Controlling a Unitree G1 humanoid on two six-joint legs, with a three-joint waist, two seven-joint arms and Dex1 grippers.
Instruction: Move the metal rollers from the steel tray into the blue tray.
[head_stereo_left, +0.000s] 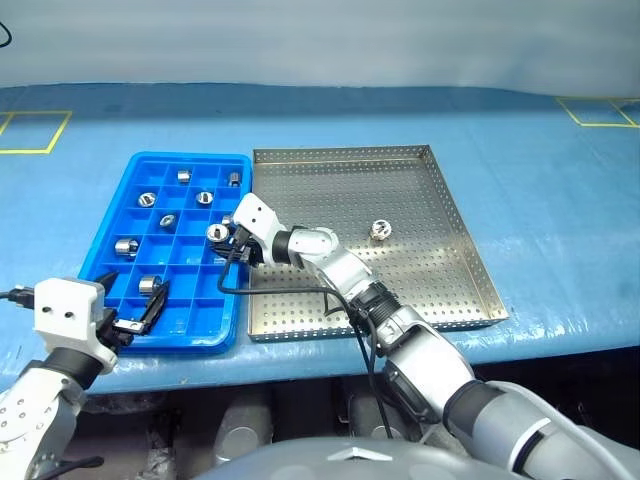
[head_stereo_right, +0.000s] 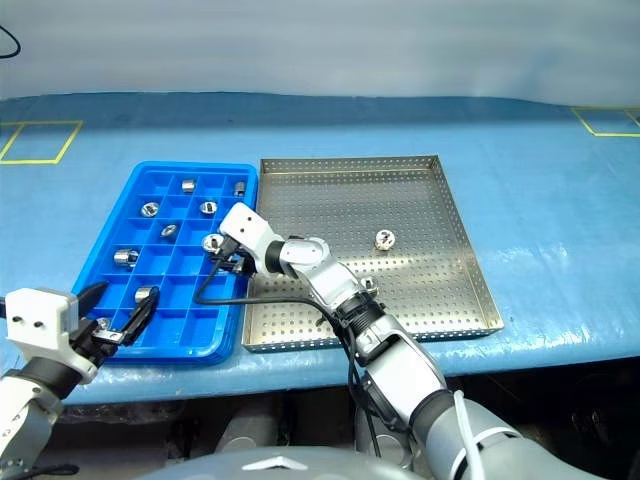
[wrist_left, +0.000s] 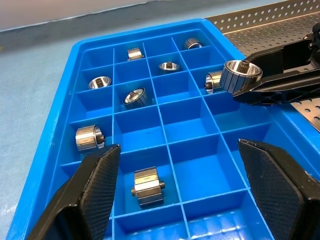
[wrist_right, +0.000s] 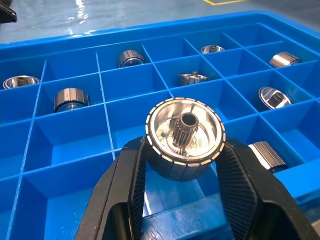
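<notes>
My right tool (wrist_right: 182, 170) grips one roller (wrist_right: 185, 137) over the blue tray (head_stereo_left: 110, 235), which holds several; two rollers remain in the steel tray (head_stereo_left: 440, 190). My left tool (wrist_left: 185, 200) gapes empty.

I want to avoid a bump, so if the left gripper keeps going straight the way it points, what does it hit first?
Probably the blue tray: the open left gripper aims into its near compartments, where a metal roller lies just ahead. Depth is uncertain.
</notes>
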